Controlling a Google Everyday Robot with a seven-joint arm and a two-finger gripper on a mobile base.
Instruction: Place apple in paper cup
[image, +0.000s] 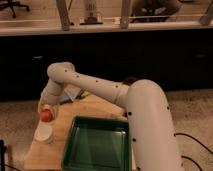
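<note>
Camera view, looking down over the robot's own arm (100, 89), big white shoulder section filling the lower right, forearm reaching up and left then bending down w/ the wrist. The gripper (48, 111) sits at the far left end of the wooden table (95, 107), pointing down. It's got the apple (46, 116), small red-orange fruit, tucked in at the fingertips, closed on it from above as far as one can make out. Whether the apple is off the tabletop, and by how much, can't tell from this angle.

The paper cup (44, 133), short wide white one, stands upright on the table just in front of the apple, i.e. nearer the camera, a touch left. Apple and cup are very near each other but apart; apple is behind the cup's rim, not inside it. Cup mouth faces up, interior looks plain white.

Right beside the cup, a green tray (70, 147) takes up the middle of the table's near part, its left rim close to the cup w/o touching it. Behind the table runs a dark counter front (150, 55), w/ a pale countertop edge along the top.
</note>
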